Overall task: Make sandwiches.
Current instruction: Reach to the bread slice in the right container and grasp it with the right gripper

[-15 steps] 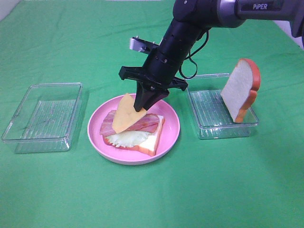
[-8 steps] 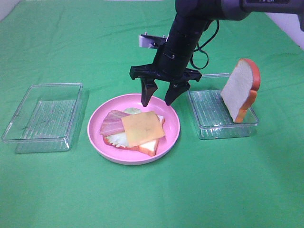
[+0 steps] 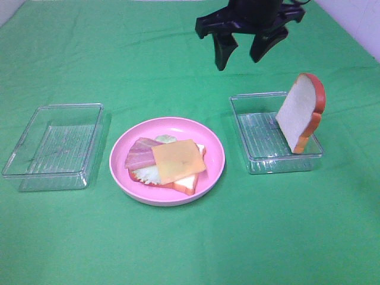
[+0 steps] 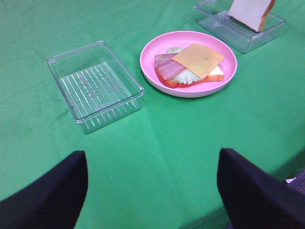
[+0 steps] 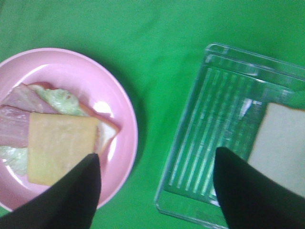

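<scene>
On the round pink plate (image 3: 211, 172) lies an open sandwich: a bread slice (image 3: 191, 180), lettuce (image 3: 145, 174), a bacon strip (image 3: 139, 152) and a square orange cheese slice (image 3: 178, 160) on top. The same stack (image 4: 193, 67) (image 5: 57, 143) appears in both wrist views. A second bread slice (image 3: 301, 111) leans upright in the right clear tray (image 3: 255, 127). My right gripper (image 3: 243, 54) hangs open and empty high above the cloth, behind the plate and tray. My left gripper (image 4: 152, 186) is open, high over the near cloth, away from the plate.
An empty clear tray (image 3: 54, 145) sits left of the plate. Green cloth (image 3: 190, 243) covers the whole table, and its edge drops off near the left gripper (image 4: 286, 167).
The right gripper opened and let the cheese slice drop flat onto the bacon, then rose and drew back toward the far right. The left arm has not moved.
</scene>
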